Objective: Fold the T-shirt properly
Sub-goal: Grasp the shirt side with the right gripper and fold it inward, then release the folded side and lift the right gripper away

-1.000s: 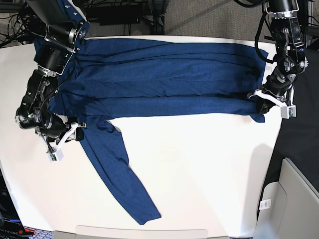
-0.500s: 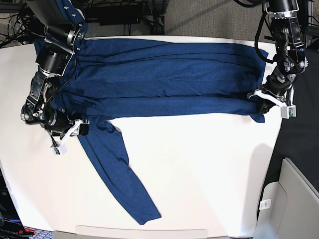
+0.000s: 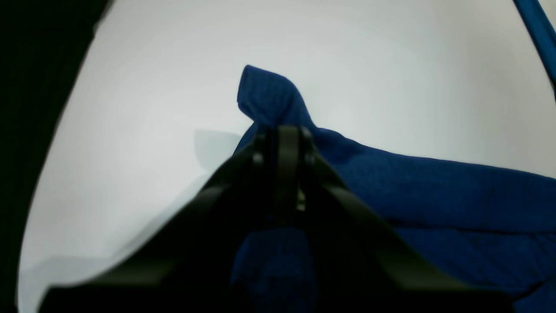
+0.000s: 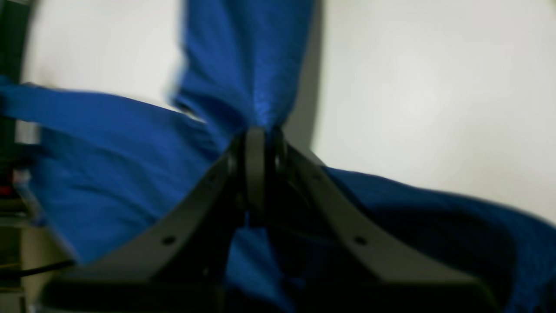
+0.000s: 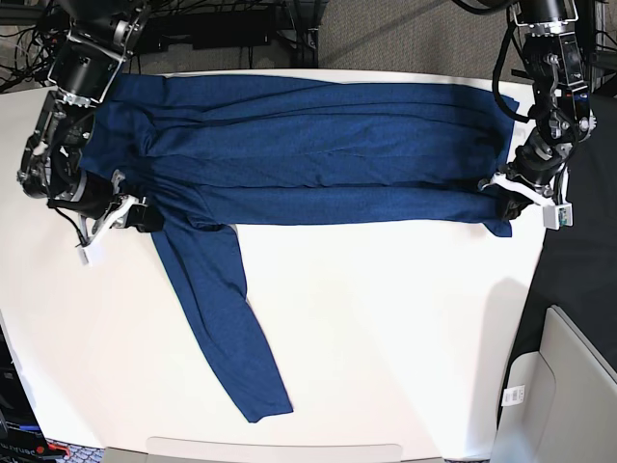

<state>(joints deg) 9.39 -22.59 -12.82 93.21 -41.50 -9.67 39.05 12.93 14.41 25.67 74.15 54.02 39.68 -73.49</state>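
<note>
Closure of your right hand came within the last second: its jaws, apart before, were now clamped on the T-shirt at the sleeve's root, and the sleeve had shifted only slightly left on the counter. Your left hand was likewise pinched on the far-right hem corner. Both ends gripped, you were probably ready for the fold.

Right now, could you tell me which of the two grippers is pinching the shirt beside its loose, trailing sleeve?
The right gripper: it is shut on the T-shirt where the sleeve runs off. The left gripper holds the opposite corner.
</note>
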